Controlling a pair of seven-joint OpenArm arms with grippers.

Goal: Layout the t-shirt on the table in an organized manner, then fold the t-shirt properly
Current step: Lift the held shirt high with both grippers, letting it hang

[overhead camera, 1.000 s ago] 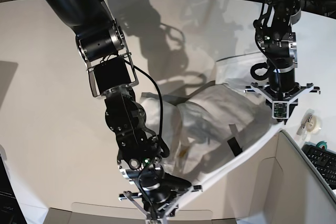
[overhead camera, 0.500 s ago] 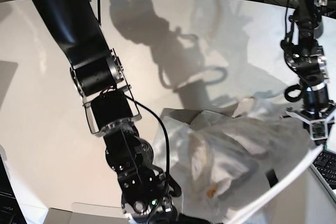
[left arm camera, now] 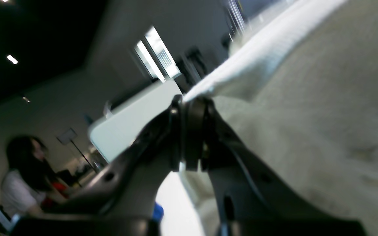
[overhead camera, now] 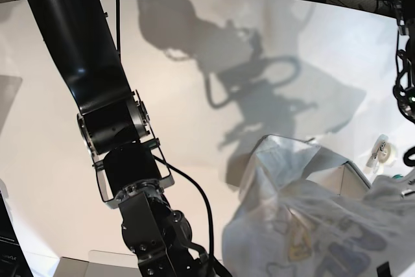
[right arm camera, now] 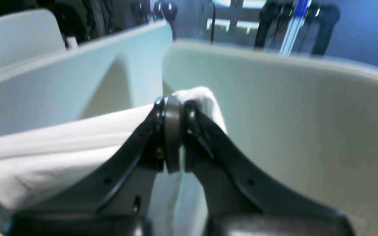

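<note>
I see one t-shirt (overhead camera: 311, 225) lifted off the tabletop (overhead camera: 194, 95), hanging in front of a grey bin (overhead camera: 334, 176). My left hand (left arm camera: 189, 108) and right hand (right arm camera: 172, 108) each pinch its cloth.

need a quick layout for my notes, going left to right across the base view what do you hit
right arm → bare white table with arm shadows → lifted t-shirt → grey bin's rim → left arm at the right edge
</note>
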